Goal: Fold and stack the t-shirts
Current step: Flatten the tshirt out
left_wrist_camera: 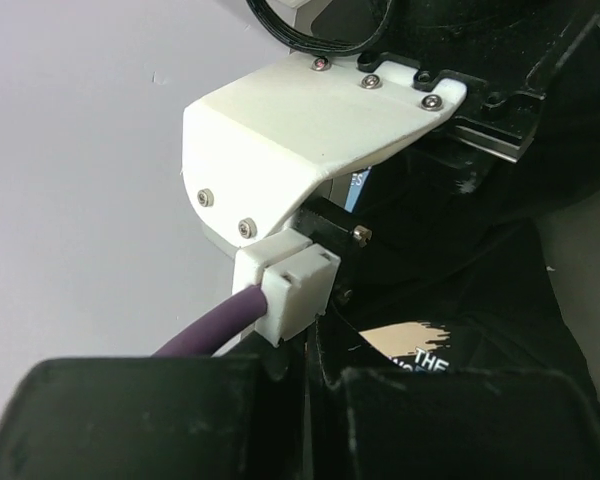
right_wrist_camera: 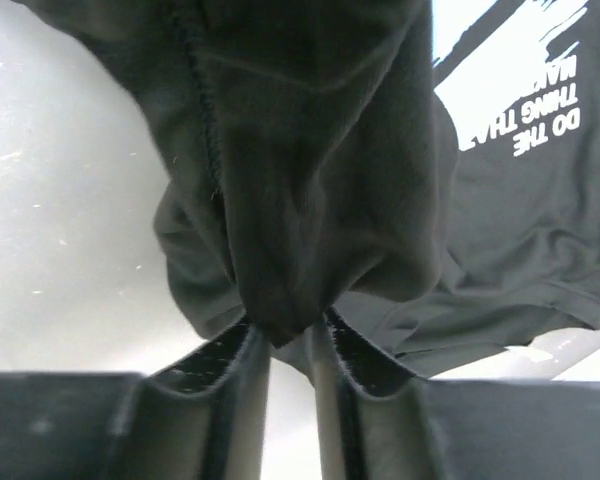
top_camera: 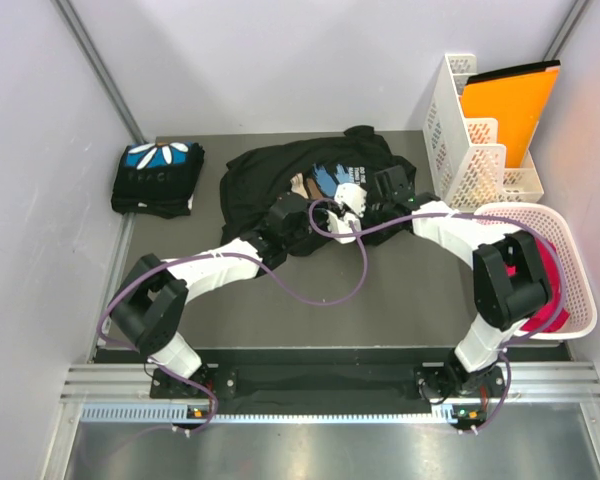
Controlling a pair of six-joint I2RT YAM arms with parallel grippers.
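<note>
Black crumpled t-shirt [top_camera: 270, 180] lies mid-way across the bench [top_camera: 400, 300], print up, a fold nipped in your right pincer [right_wrist_camera: 290, 345], likely for spreading; left pincer [left_wrist_camera: 305, 375] closed tight, grip unclear; folded t-shirt [top_camera: 158, 178] waits far-left as stack base.

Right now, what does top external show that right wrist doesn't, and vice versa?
Only top external: the folded t-shirt at far left, with a blue-and-white print, and the white basket at right. Only right wrist: the right pincer closed on a bunched fold of black cloth. Both: the crumpled t-shirt with its white-text print.
</note>
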